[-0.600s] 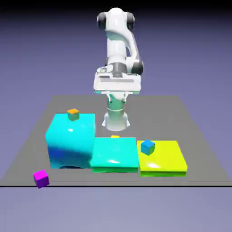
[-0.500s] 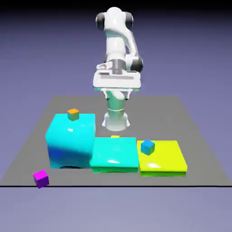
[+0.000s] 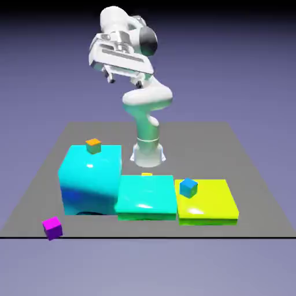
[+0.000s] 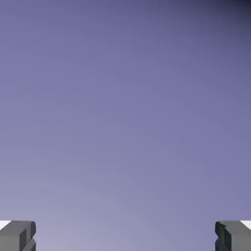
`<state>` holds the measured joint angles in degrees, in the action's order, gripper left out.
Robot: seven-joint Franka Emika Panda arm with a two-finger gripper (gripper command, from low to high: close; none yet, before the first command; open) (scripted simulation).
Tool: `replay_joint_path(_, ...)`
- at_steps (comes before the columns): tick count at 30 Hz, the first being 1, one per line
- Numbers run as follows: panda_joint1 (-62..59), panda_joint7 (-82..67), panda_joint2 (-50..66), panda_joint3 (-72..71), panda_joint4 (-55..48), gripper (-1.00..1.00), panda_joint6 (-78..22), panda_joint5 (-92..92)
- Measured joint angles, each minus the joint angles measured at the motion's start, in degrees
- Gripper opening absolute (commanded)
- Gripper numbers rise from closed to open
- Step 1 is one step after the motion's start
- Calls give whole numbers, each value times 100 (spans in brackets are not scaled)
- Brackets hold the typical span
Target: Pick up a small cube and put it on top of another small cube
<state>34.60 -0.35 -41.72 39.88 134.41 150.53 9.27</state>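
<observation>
Item: my fingers (image 4: 22, 235). Spread wide, one at each side of the hand view's bottom edge, with only blue-violet backdrop (image 4: 125, 117) between them. Nothing pinched. In the exterior view they hang from my tilted hand (image 3: 121, 60), high above the tabletop (image 3: 196, 147) and well apart from every cube and block.

Item: my arm (image 3: 147, 101). White, bent, raised above its base, with the hand toward the exterior view's left.

Item: small magenta cube (image 3: 52, 228). Plain, at the exterior view's left, by the tabletop's near edge and overlapping that edge in the picture; whether all of its underside is supported, I cannot tell. It lies in front of the large cyan block (image 3: 92, 176) and a little to the exterior view's left, apart from my fingers.

Item: large cyan block, glossy, the tallest of the blocks, darker blue low on its front. Upon its top: one small orange cube (image 3: 93, 147).

Item: turquoise slab (image 3: 146, 193). Low and flat, just beside the cyan block, green along its front side.

Item: yellow-green slab (image 3: 214, 202). Low and flat, just beside the turquoise one, toward the exterior view's right. Upon it, near its far left corner as the exterior view has it: one small blue cube (image 3: 188, 188).

Item: small yellow piece (image 3: 147, 174). Behind the turquoise slab, mostly hidden; its full shape I cannot tell.
</observation>
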Motion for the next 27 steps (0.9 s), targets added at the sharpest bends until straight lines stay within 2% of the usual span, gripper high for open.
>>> replay_joint_path(27, 4767, -6018, -1274, 5606, -3738, 0, -3301, 1303)
